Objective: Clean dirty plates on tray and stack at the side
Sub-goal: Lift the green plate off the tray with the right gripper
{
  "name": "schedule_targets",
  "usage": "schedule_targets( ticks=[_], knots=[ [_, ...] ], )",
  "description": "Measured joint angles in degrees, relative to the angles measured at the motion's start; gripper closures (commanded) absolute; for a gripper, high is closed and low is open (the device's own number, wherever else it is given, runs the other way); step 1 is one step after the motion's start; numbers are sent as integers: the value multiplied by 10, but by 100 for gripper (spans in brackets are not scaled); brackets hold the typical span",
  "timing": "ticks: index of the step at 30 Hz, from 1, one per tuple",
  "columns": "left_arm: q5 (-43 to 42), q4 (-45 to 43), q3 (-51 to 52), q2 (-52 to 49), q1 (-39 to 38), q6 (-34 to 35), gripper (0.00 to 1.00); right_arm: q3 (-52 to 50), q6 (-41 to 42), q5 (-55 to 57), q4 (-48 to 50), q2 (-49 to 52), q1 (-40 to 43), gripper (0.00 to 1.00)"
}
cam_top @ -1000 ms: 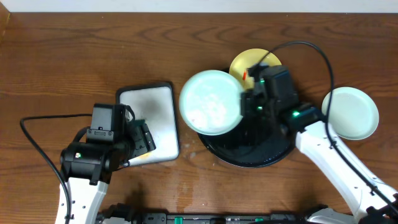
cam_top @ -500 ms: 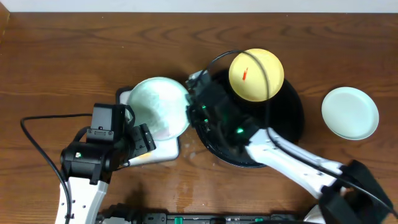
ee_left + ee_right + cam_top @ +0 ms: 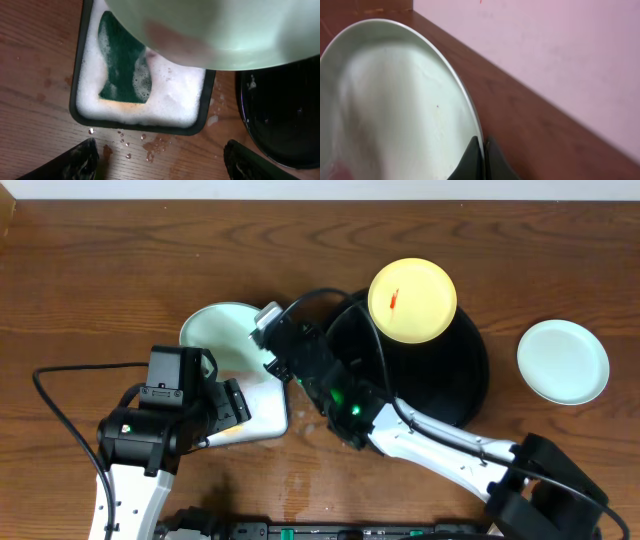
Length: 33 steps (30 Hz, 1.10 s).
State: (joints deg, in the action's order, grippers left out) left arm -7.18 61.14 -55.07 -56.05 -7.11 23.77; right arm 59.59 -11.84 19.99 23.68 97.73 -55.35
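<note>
A pale mint green plate (image 3: 215,332) hangs tilted over the far end of the white foam tray (image 3: 262,412). My right gripper (image 3: 264,340) is shut on its rim; in the right wrist view the fingertips (image 3: 481,152) pinch the plate's edge (image 3: 395,100). On the far part of the black tray (image 3: 450,385) lies a pale yellow plate (image 3: 412,300) with a red smear. A second mint plate (image 3: 563,361) rests on the table at the right. My left gripper (image 3: 162,162) stands open and empty near the foam tray's front edge, below the held plate (image 3: 225,30).
A green sponge (image 3: 122,65) lies in the white foam inside the dark-rimmed rectangular tray (image 3: 80,107). Water drops dot the wood in front of it. The right arm reaches across the black tray's left side. A black cable loops at the table's left.
The right arm has carried the mint plate leftward, off the black tray and over the foam tray, tilting it more on edge. The left arm has stayed still.
</note>
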Motion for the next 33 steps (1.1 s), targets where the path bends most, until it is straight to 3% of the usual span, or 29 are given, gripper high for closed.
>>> schedule_targets(
  ticks=[10,33],
  knots=[
    [0,0,0,0,0,0,19,0,-94,52,9,-26,-33,99],
    [0,0,0,0,0,0,19,0,-117,80,10,-26,-34,99]
  ],
)
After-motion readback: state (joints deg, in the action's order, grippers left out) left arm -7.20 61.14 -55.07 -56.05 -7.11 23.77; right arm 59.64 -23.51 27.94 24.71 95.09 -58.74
